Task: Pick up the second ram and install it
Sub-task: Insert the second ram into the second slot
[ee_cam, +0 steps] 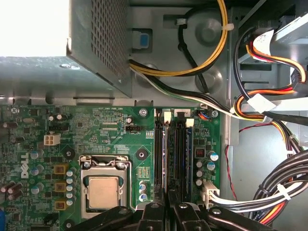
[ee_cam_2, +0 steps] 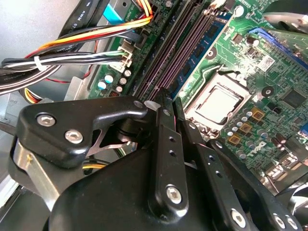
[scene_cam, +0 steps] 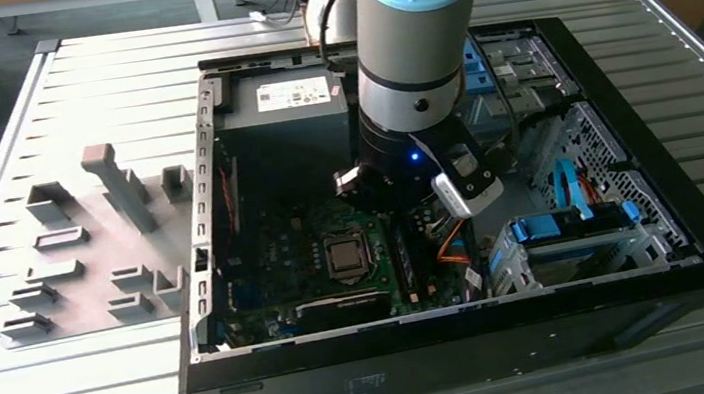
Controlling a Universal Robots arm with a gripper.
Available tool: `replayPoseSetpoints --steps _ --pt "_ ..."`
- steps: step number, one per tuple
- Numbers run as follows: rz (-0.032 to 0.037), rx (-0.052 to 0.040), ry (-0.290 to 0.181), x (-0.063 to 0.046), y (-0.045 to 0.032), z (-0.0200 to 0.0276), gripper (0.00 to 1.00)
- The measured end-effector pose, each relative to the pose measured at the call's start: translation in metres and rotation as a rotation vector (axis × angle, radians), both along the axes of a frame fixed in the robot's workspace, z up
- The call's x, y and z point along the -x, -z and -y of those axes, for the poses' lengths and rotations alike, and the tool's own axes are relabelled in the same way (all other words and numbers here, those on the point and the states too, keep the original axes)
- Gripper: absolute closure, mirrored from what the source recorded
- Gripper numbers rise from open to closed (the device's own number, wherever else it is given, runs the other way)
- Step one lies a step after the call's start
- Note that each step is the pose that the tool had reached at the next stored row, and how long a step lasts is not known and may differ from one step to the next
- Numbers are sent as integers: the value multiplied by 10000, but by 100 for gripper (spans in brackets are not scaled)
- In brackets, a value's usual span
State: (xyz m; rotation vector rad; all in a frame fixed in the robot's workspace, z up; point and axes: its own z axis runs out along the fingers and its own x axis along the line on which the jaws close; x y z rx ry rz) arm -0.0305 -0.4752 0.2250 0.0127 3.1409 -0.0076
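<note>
My gripper (scene_cam: 389, 204) is down inside the open computer case (scene_cam: 681, 247), over the motherboard's memory slots (ee_cam: 173, 154). In both wrist views its two black fingers (ee_cam_2: 163, 144) lie close together, shut, with nothing visible between them. Their tips (ee_cam: 168, 195) sit at one end of the slot row, in line with the slots. A blue memory stick (ee_cam_2: 206, 47) with dark chips stands seated in the slot nearest the CPU socket (ee_cam_2: 216, 103). I cannot tell whether it is the second ram.
Bundles of power cables (ee_cam: 269, 187) run beside the slots. The power supply (scene_cam: 282, 115) is at the back of the case and the blue drive brackets (scene_cam: 571, 225) are on the exterior view's right. A grey fixture plate (scene_cam: 78, 261) with blocks lies on the table to the left.
</note>
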Motion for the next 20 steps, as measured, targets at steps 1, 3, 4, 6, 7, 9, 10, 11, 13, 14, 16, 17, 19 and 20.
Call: replayPoseSetpoints --steps 1,3,4,6,7,9,10,11,13,14,16,17,19,20 --pt "0 0 0 0 1 0 86" --pt "1 -4 6 -1 8 4 86" --pt "1 -3 25 -2 14 5 86" --pt "1 -3 73 -10 24 7 86" --pt "0 -5 95 -15 27 7 86" --pt "0 -7 135 -21 32 8 86" --pt "0 -6 137 -21 33 8 86" --pt "0 -7 137 -22 34 7 86" --pt "1 -8 137 -22 35 8 86" --pt "1 -9 137 -22 35 8 86" --pt "1 -9 122 -22 38 8 86" --pt "2 -14 103 -22 42 8 86" --pt "0 -14 73 -22 44 8 86" --pt "0 -16 55 -22 46 8 86"
